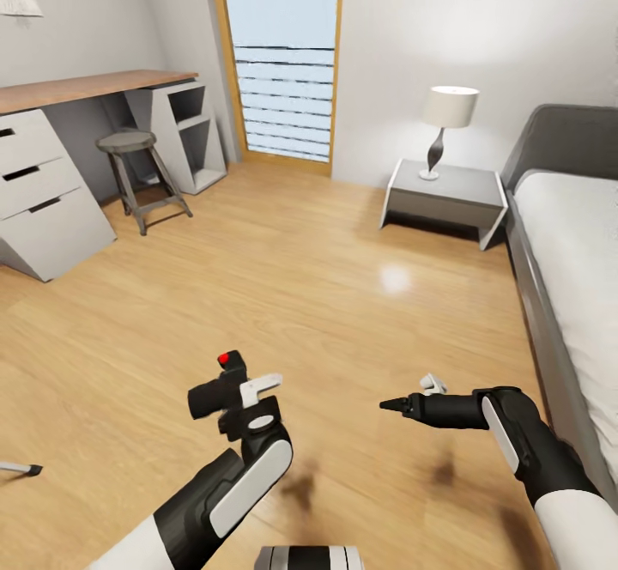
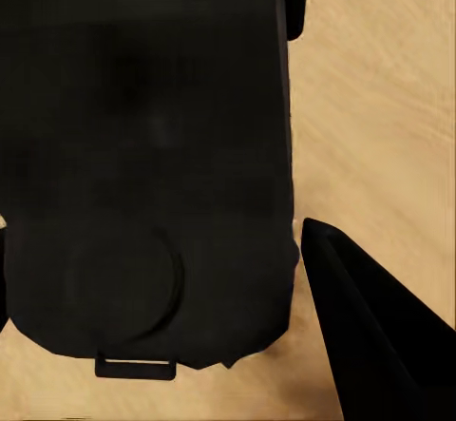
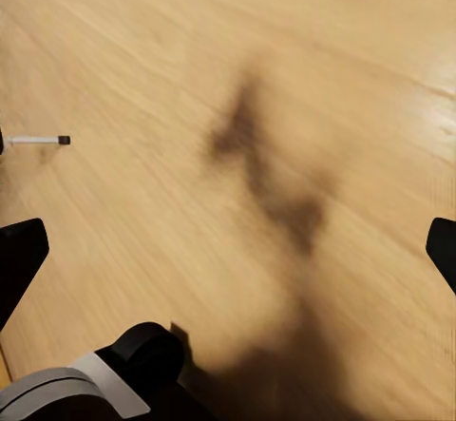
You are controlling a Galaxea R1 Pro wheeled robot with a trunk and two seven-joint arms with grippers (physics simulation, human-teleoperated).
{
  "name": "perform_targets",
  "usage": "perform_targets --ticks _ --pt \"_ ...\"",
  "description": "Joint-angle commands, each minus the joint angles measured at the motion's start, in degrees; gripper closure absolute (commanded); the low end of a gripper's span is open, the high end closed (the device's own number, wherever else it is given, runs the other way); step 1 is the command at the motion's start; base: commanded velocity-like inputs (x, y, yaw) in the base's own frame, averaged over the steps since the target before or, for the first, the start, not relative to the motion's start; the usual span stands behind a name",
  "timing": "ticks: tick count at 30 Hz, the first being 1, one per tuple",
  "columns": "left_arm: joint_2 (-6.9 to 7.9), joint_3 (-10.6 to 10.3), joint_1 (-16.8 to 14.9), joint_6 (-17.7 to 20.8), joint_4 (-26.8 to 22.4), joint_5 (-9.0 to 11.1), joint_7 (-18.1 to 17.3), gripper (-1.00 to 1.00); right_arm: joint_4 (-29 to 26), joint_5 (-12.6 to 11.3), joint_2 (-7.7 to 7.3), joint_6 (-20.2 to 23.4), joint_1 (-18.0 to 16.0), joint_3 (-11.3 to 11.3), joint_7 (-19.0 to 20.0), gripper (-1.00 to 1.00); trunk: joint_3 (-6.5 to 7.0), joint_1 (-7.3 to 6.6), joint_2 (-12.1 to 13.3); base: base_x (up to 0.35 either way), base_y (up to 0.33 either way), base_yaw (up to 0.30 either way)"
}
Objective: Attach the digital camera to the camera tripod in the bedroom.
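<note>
Head view first: the left gripper (image 1: 230,398) is raised over the plank floor (image 1: 326,295), clamped onto the digital camera (image 1: 219,388), whose red button (image 1: 225,358) sits on top. From the left wrist view the camera's black body (image 2: 142,155) is pressed close against the lens, with one dark finger (image 2: 370,326) touching its side.

The right gripper (image 1: 412,394) hangs out over the floor nearer the bed (image 1: 571,252), holding nothing; in the right wrist view its fingertips (image 3: 19,255) stand wide apart at the edges, bare wood and arm shadows between them.

A thin silver leg with a black foot (image 1: 21,468) pokes in at the far left edge, low on the floor; it looks like part of the camera tripod (image 3: 38,140), also seen lying small in the right wrist view. The camera is well apart from it.

Across the room stand the wood-topped desk (image 1: 86,87), a grey stool (image 1: 137,166), a tall window (image 1: 283,55), and a nightstand (image 1: 446,192) carrying a lamp (image 1: 446,124).
</note>
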Motion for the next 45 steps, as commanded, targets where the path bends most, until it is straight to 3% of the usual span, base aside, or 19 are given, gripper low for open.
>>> perform_targets --ticks 1,5,10,19,27,34,37,41,45 --pt "-0.18 -0.05 -0.05 0.74 -0.03 -0.15 1.16 1.00 -0.01 -0.42 0.00 0.43 -0.02 -0.03 -0.17 -1.00 0.18 -0.03 0.00 0.000 0.000 0.000" --pt "-0.70 -0.09 -0.05 0.80 -0.14 -0.80 3.34 1.00 -0.01 -0.42 0.00 0.43 0.00 -0.03 -0.17 -1.00 1.07 -0.13 0.05 0.000 0.000 0.000" --pt "-1.41 -0.48 -0.05 0.91 -0.64 -0.85 3.54 1.00 -0.01 -0.42 0.04 0.43 -0.01 -0.03 -0.18 -1.00 2.18 -0.26 0.12 0.000 0.000 0.000" --pt "-4.37 -1.74 -0.05 1.02 -0.88 -0.90 3.34 1.00 -0.01 -0.42 0.05 0.43 -0.02 -0.03 -0.17 -1.00 4.17 -0.50 0.24 0.000 0.000 0.000" --pt "-4.69 -3.55 -0.05 1.00 -2.19 -0.96 3.29 1.00 -0.01 -0.42 0.05 0.43 -0.02 -0.03 -0.17 -1.00 5.94 -0.70 0.35 0.000 0.000 0.000" --pt "-4.35 -3.15 -0.05 0.53 -3.05 -0.89 2.21 1.00 -0.01 -0.49 0.05 0.43 -0.02 -0.03 -0.22 -1.00 7.49 -0.88 0.44 0.000 0.000 0.000" --pt "-4.01 -2.89 -0.05 0.28 -3.43 -0.62 0.38 1.00 -0.01 -0.50 0.05 0.43 -0.02 -0.03 -0.22 -1.00 8.16 -0.96 0.48 0.000 0.000 0.000" --pt "-1.44 -2.51 -0.05 -0.03 -3.76 -0.30 -9.17 1.00 -0.01 -0.50 0.05 0.43 -0.02 -0.03 -0.25 -1.00 9.04 -1.06 0.53 0.000 0.000 0.000" --pt "0.77 -1.57 -0.05 -0.25 -3.73 -0.11 -15.28 1.00 -0.01 -0.50 0.05 0.43 -0.02 -0.03 -0.25 -1.00 9.93 -1.17 0.59 0.000 0.000 0.000"
